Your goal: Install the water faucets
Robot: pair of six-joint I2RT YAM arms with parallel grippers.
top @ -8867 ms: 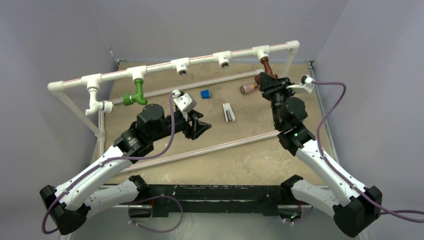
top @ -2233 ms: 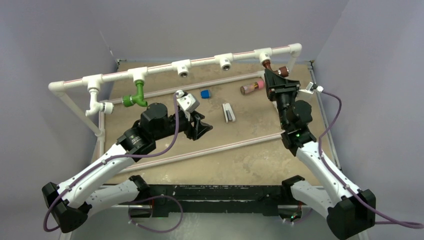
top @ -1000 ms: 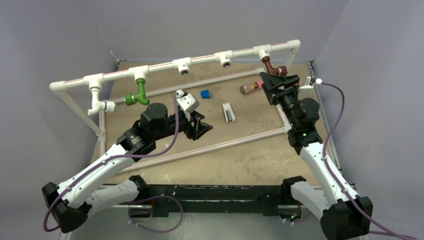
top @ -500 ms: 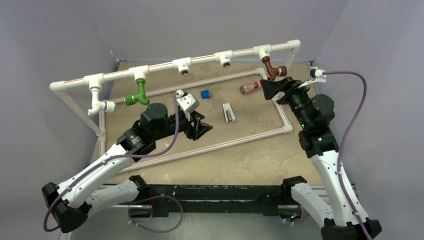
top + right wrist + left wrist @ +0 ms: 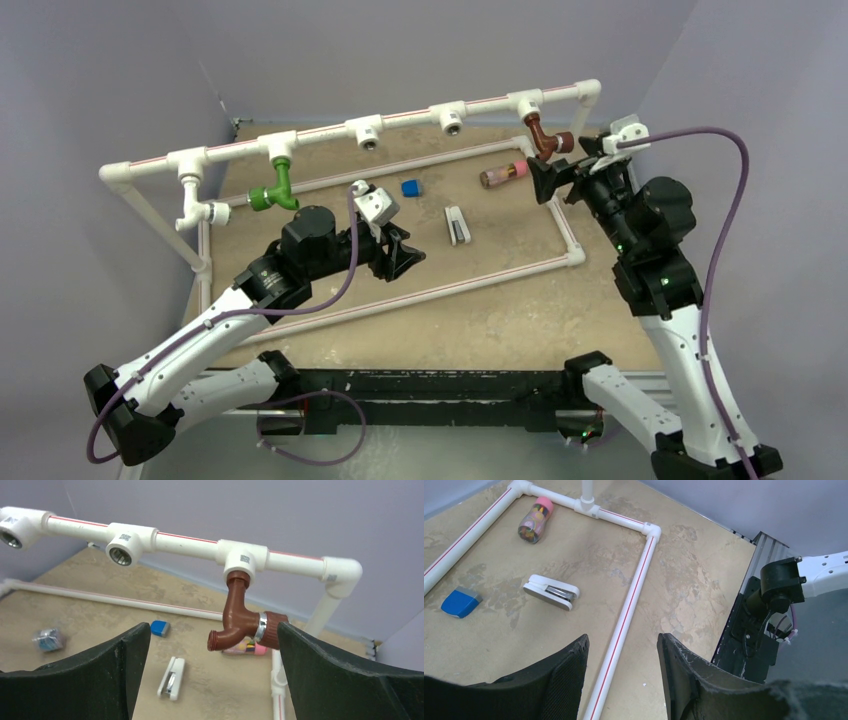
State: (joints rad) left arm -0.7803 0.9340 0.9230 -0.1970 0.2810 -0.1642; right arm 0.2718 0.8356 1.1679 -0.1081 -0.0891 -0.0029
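Lilac walls, mottled tan table, brown faucet hanging from right tee of frame, threads hidden, green faucet and white faucet at left, my left pincer and right pincer spread, empty.

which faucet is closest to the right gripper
The reddish-brown faucet, screwed under the rightmost T-fitting, just ahead of the open right gripper. The green faucet and white faucet hang far to the left.

Right arm rears up tall at the table's right edge, right gripper spread wide by the far right corner. Left arm reaches low toward the middle, left gripper parted, pointing right.
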